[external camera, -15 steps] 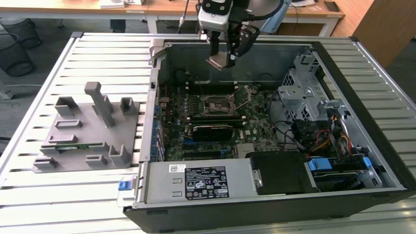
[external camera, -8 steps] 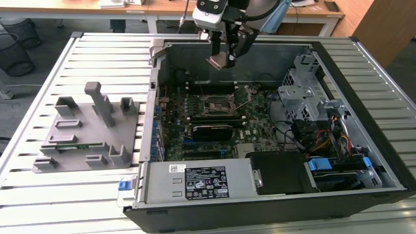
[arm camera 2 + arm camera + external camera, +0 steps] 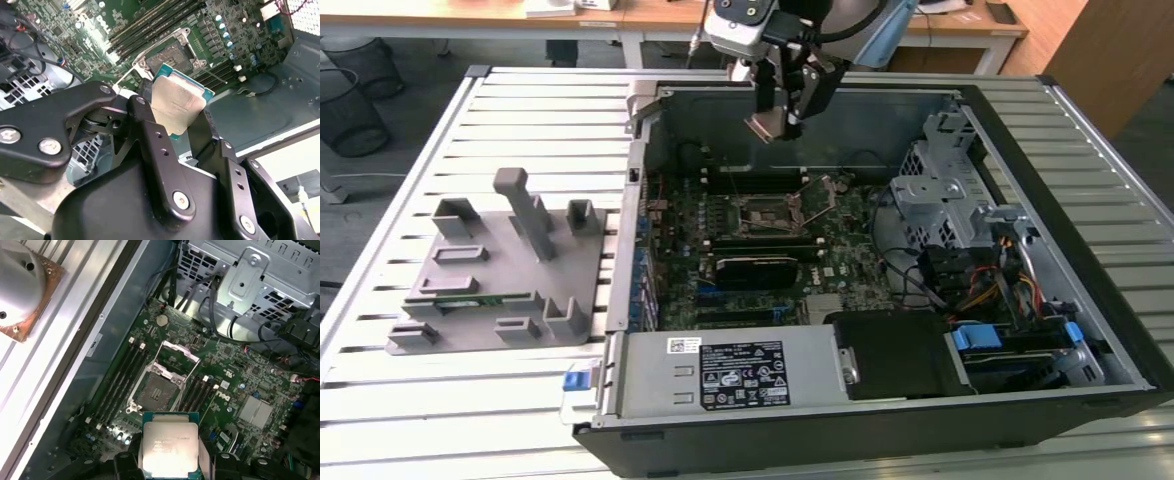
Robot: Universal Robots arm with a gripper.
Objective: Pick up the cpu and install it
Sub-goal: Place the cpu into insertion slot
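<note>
Exterior view puts the pincer high over the open computer case, near its far wall, with the cpu clamped between its two fingers. The fingers are closed in on two opposite edges of the chip, and it hangs tilted, well clear of the motherboard.

In both wrist views the bright metal lid faces the camera, with a thin green rim of board around it. I judge it light, stiff and thin. The smooth lid would be slippery to pinch flat, so the edges are the right place to hold it, as they are held now. The underside is hidden; its contacts are probably delicate, and a chip gripped on such narrow edges could twist or slip if bumped.

Below it lies the socket, dark and square, and its metal frame looks swung open. Memory slots run along both sides of it, and a drive cage and cables crowd the exterior view's right, so free room inside the case is tight.

The case sits on a slatted metal bench. A grey fixture stands on the exterior view's left, with a green memory stick lying in it. Beyond the bench are wooden desks and wire bins.
</note>
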